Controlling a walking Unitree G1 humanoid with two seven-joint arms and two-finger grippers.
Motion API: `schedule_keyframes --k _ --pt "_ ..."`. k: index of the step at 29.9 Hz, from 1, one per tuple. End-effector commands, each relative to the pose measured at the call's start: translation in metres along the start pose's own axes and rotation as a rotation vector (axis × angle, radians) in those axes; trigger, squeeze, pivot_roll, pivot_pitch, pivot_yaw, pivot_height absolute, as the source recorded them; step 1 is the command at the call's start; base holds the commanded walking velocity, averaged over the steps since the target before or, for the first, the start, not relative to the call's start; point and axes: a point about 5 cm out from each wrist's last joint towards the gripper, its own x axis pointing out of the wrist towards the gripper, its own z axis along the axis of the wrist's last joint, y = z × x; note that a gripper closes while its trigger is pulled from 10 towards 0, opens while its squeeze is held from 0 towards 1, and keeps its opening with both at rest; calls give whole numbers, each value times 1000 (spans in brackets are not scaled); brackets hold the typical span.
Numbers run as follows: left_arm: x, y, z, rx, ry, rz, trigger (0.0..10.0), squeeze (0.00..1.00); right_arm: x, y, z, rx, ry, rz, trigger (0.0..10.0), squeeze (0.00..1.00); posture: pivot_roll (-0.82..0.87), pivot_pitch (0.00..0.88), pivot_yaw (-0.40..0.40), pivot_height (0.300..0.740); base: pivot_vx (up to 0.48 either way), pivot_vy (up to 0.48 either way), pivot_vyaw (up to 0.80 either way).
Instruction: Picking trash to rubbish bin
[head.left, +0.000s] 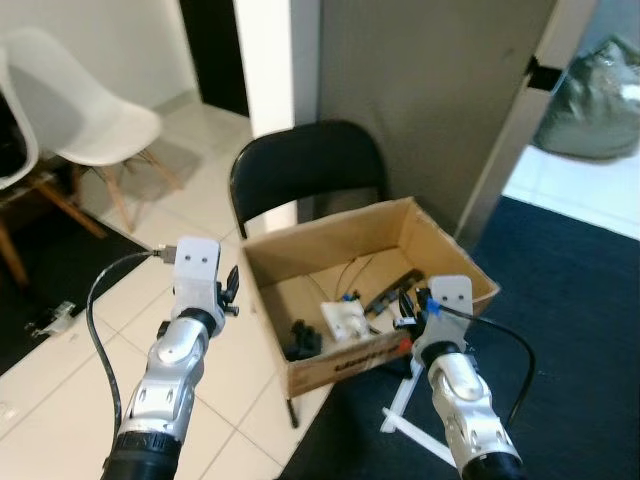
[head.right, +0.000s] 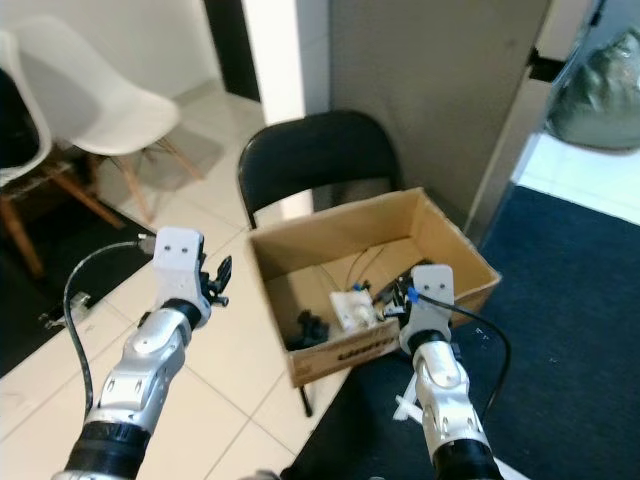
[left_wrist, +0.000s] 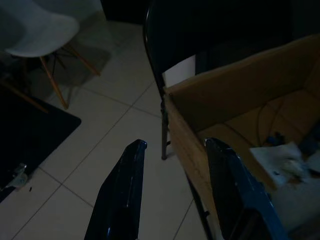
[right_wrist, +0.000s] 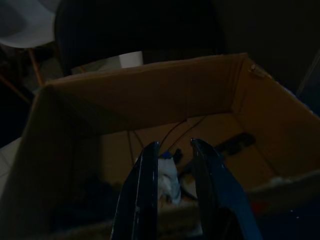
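The cardboard box (head.left: 440, 262) sits on a black folding chair (head.left: 305, 172), its long axis running from the left pincer (left_wrist: 175, 150) toward the right pincer (right_wrist: 174, 150). Both pincers are spread and empty. Crumpled white trash (head.left: 345, 320) lies inside, just ahead of the right pincer; the dark items beside it are hard to identify.

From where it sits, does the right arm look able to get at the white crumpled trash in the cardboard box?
Probably yes. The right end effector hangs open over the box's near wall, pointing at the white crumpled trash. The cardboard box is open-topped, and nothing covers the trash.
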Motion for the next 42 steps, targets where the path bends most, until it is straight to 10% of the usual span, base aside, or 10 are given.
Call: schedule_keyframes --k 1,19,42 --pt "0 1 -2 6 11 0 10000 0 -1 -1 -1 1 9 -3 10000 0 -17 94 41 740 0 0 0" --pt "-1 1 -10 42 52 1 10000 0 -3 -6 -9 -29 84 -47 10000 0 -16 109 35 740 0 0 0" --pt "-3 0 -26 144 113 -28 10000 0 -22 -23 -32 -54 182 -261 10000 0 -14 99 53 740 0 0 -796"
